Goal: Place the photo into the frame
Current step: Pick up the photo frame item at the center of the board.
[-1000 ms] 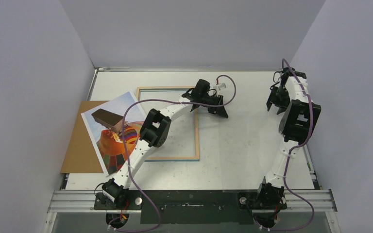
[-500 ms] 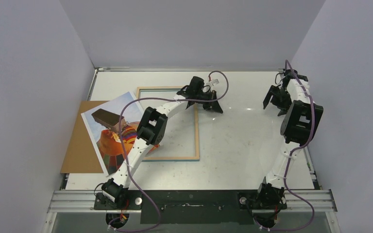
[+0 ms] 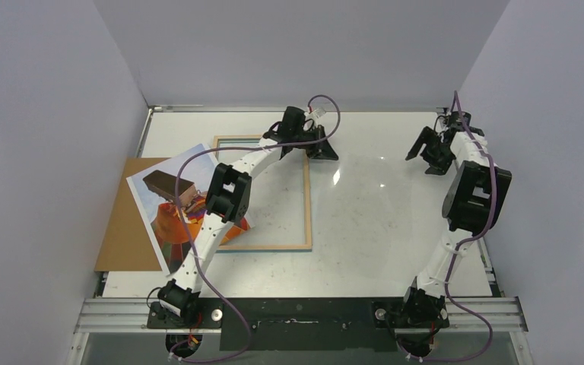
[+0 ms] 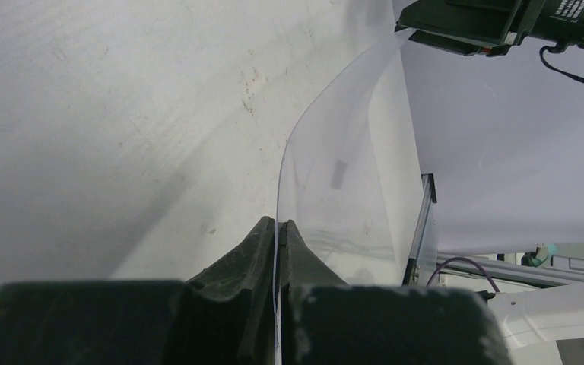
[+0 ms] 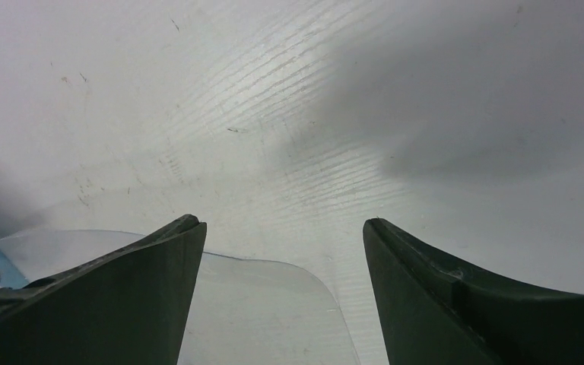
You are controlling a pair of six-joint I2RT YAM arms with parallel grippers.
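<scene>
The photo [image 3: 169, 207], a hot-air balloon print, lies at the left, overlapping the frame's left side. The frame [image 3: 274, 247] lies flat with its light wood side up. My left gripper [image 3: 317, 146] is over the frame's far right corner, shut on the edge of a clear plastic sheet [image 4: 350, 167] that curves away from its jaws [image 4: 277, 228]. My right gripper [image 3: 424, 154] is open at the far right. In the right wrist view the sheet's rounded corner [image 5: 274, 304] lies between its open fingers [image 5: 281, 222], apart from both.
A plain brown backing board [image 3: 122, 232] lies at the left edge, partly under the photo. Grey walls close in the table on the left, far and right sides. A metal rail [image 3: 304, 313] runs along the near edge by the arm bases.
My left gripper has moved toward the far left with the clear sheet in it, from beside the frame's right edge to its far right corner. My right gripper has shifted only slightly.
</scene>
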